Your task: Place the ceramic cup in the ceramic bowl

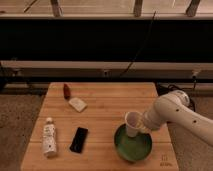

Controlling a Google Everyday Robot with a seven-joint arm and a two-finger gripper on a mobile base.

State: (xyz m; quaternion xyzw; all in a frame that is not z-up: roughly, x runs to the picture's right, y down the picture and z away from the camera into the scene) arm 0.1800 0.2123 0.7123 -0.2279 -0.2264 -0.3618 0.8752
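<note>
The small white ceramic cup (133, 123) is upright over the far rim of the dark-green ceramic bowl (132, 145), which sits at the front right of the wooden table (105, 107). My gripper (143, 123) reaches in from the right on the white arm (175, 112) and is shut on the cup's right side, holding it just above the bowl's back edge. The cup's lower end overlaps the bowl's rim; I cannot tell whether they touch.
A white labelled bottle (48, 137) lies at the front left, with a black phone-like slab (78, 139) beside it. A white flat object (77, 104) and a small red item (66, 90) lie at the back left. A dark window wall stands behind.
</note>
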